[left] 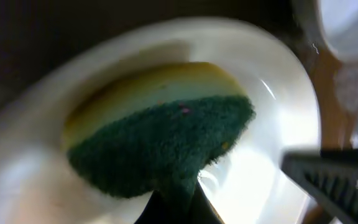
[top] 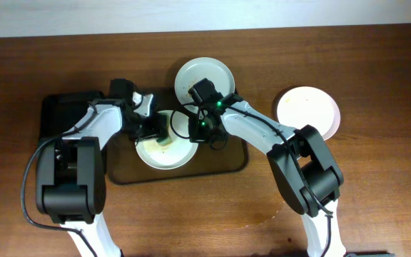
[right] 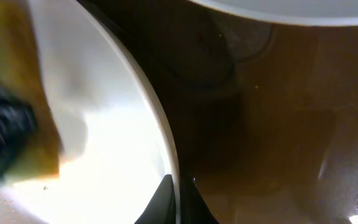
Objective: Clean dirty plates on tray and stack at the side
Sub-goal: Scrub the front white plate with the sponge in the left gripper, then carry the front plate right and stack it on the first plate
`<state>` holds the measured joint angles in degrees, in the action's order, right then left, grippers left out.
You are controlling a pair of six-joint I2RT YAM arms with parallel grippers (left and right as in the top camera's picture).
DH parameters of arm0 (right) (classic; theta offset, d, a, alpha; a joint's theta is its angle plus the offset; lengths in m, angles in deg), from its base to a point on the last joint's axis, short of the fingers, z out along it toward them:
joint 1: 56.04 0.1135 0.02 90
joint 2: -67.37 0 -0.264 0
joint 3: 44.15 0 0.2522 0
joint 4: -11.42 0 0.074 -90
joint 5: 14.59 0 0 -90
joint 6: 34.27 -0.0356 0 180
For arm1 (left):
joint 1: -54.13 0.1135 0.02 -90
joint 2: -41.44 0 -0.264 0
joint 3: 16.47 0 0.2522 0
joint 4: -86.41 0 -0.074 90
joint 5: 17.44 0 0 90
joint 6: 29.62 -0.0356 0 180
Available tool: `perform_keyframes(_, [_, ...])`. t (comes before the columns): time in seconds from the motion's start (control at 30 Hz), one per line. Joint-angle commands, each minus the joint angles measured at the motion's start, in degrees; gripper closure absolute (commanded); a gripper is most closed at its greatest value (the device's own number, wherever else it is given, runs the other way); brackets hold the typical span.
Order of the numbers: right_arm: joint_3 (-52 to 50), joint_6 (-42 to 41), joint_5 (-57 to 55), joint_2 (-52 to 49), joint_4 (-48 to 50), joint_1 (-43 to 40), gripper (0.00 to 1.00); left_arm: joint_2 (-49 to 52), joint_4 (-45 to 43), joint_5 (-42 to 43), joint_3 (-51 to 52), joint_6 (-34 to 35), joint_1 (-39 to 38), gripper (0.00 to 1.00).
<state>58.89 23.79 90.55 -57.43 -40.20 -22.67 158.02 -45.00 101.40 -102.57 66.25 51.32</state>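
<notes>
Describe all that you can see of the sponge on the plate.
The sponge is a thick pad in two layers: soft yellow foam and a rough dark green scouring layer, which faces the left wrist camera. Its corners look rounded. It lies in the hollow of a white plate, which stands in the tray. The left gripper is shut on its near edge. The views are blurred, so finer detail cannot be told.

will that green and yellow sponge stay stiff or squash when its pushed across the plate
Probably squashes: the green and yellow sponge looks bent, curling where the left fingers pinch it. Its yellow foam face likely drags rather than slips on the glossy white round plate. It seems light, so the plate, pinched at its rim by the right fingers, shouldn't shift much.
</notes>
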Motion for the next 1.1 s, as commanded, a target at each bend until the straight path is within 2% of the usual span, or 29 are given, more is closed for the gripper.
perform_keyframes(0.0, [0.2,0.2,-0.8,-1.3,-0.4,0.4,0.96,2.7,2.4,-27.0,1.6,5.0,1.4,0.99])
perform_keyframes(0.07, [0.2,0.4,-0.8,-1.3,-0.3,0.4,0.96,2.7,6.9,-30.0,1.6,5.0,1.4,0.99])
perform_keyframes(0.17, [0.2,0.4,-0.8,-1.3,-0.2,0.4,0.96,2.7,14.4,-26.8,1.6,4.7,1.3,0.99])
perform_keyframes(0.2, [0.2,0.4,-0.8,-1.3,-0.2,0.4,0.96,2.7,16.3,-22.8,1.6,2.3,1.3,0.99])
perform_keyframes(0.23, [0.2,0.4,-0.7,-1.3,-0.2,0.4,0.96,2.7,17.8,-11.1,1.6,-5.0,1.3,0.99])
perform_keyframes(0.27, [0.2,0.4,-0.7,-1.3,-0.2,0.4,0.96,2.7,17.8,-4.3,1.6,-8.6,1.3,0.99])
perform_keyframes(0.3, [0.2,0.4,-0.7,-1.3,-0.2,0.4,0.96,2.7,17.0,2.2,1.6,-10.6,1.3,0.99])
perform_keyframes(0.33, [0.2,0.4,-0.7,-1.3,-0.2,0.4,0.96,2.7,14.8,5.2,1.6,-10.6,1.3,0.99])
perform_keyframes(0.47, [0.2,0.4,-0.7,-1.3,-0.2,0.4,0.96,2.7,1.6,5.4,1.6,-9.6,1.5,0.99])
perform_keyframes(0.5, [0.2,0.4,-0.7,-1.3,-0.2,0.4,0.96,2.7,-3.5,2.4,0.7,-4.9,2.2,0.99])
perform_keyframes(0.53, [0.2,0.4,-0.7,-1.3,-0.2,0.4,0.96,2.7,-3.6,1.3,-0.3,-3.3,2.7,0.99])
perform_keyframes(0.63, [0.2,1.5,-0.5,-1.3,-0.3,0.4,0.96,2.7,6.1,1.1,-9.8,-2.0,5.8,0.99])
perform_keyframes(0.7, [0.2,1.5,-0.2,-1.3,-0.3,0.4,0.96,2.7,20.9,0.0,-21.3,-2.0,8.1,0.99])
perform_keyframes(0.8, [0.5,3.5,1.6,-0.6,-1.2,0.3,0.96,2.7,34.5,-8.2,-32.3,-2.1,10.2,0.99])
perform_keyframes(0.9, [1.4,4.3,-1.4,2.4,-4.0,0.3,0.96,2.7,37.9,-13.5,-35.3,-2.3,11.7,0.99])
perform_keyframes(0.97, [1.8,5.7,-6.8,6.3,-6.3,0.6,0.96,2.7,37.8,-13.9,-35.3,-2.3,12.8,0.99])
perform_keyframes(1.07, [1.8,7.6,-23.0,13.8,-9.9,2.4,0.96,2.7,36.9,-13.9,-35.3,-2.3,12.8,0.99])
